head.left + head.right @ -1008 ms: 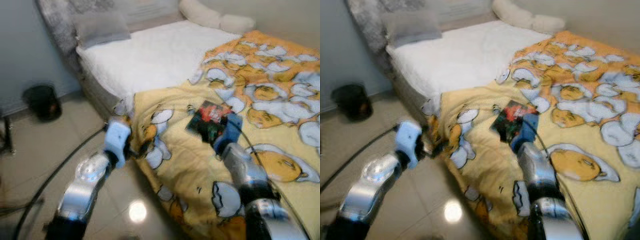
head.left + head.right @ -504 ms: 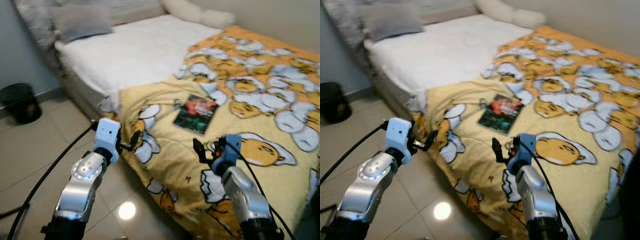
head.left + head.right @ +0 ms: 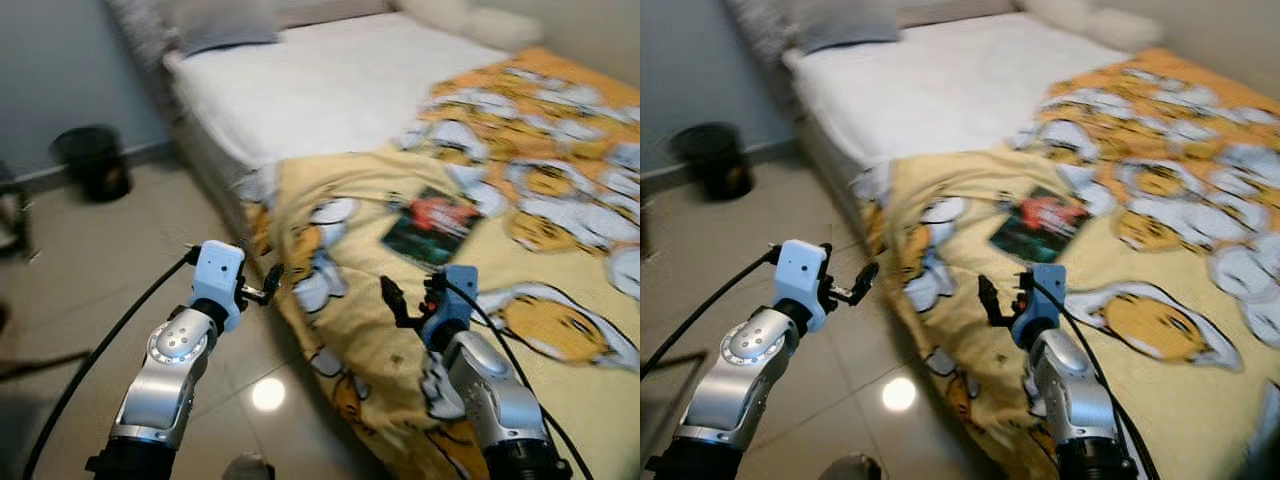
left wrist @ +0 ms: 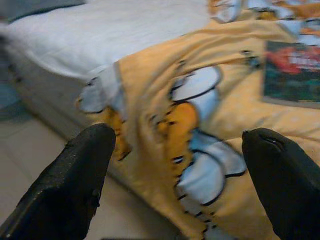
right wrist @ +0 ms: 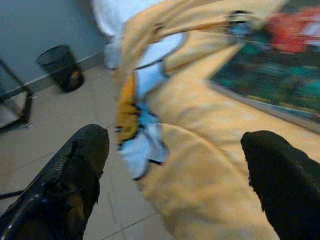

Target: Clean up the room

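Note:
A dark book (image 3: 432, 226) with a red and green cover lies flat on the yellow egg-print blanket (image 3: 360, 330) that drapes over the bed's corner. My right gripper (image 3: 404, 300) hovers open over the blanket, a short way nearer to me than the book; its wrist view looks past both fingers (image 5: 70, 175) at the book (image 5: 270, 75). My left gripper (image 3: 272, 284) is open too. It floats beside the blanket's hanging edge, over the floor, and the left wrist view faces that edge (image 4: 165, 115). Nothing is held.
The bed has a white sheet (image 3: 330, 90) and a grey pillow (image 3: 215, 25) at its far end. A black waste bin (image 3: 95, 160) stands on the tiled floor by the wall at left. A black cable (image 3: 110, 350) trails from the left arm.
My right gripper has drawn back from the book to hover over the blanket nearer me. The view has swung left, showing more floor and the bin. The left arm has shifted a little.

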Tool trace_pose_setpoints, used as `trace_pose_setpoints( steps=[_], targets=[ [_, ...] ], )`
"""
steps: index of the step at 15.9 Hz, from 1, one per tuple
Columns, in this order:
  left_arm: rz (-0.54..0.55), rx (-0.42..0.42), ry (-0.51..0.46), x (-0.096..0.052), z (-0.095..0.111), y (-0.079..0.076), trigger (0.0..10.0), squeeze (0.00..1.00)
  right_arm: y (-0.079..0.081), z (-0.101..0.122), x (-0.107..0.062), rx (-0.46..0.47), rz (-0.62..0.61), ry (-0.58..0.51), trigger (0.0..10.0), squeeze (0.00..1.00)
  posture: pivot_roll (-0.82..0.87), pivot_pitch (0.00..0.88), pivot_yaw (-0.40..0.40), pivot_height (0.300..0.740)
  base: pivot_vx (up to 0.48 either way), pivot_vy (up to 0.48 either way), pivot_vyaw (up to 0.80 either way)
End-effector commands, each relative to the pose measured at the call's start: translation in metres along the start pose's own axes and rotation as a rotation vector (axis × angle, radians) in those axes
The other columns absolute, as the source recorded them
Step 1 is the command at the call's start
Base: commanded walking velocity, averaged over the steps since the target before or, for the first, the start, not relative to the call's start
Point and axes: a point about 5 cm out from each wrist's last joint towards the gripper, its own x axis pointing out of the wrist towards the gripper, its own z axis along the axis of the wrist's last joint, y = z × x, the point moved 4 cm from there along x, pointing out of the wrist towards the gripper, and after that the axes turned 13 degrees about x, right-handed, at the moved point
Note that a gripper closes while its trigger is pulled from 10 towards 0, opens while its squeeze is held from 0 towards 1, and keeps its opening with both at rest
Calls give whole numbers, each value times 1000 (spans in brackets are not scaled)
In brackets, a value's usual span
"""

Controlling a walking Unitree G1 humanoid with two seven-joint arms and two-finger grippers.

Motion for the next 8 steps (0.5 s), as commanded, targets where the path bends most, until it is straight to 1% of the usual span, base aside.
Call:
trace_pose_setpoints(
  steps=[1,5,8],
  targets=[
    [12,3,-14,1,6,3,10000,0,-1,6,0,-7,-15,-12,10000,0,62,0,-20,740,289,0,0],
    [-4,20,-3,2,4,3,10000,0,-2,5,1,-9,-23,-7,10000,0,61,0,-14,740,292,0,0],
    [-13,30,-5,3,6,3,10000,0,-6,5,2,-26,-54,-2,10000,0,65,0,-14,740,292,0,0]
  ],
)
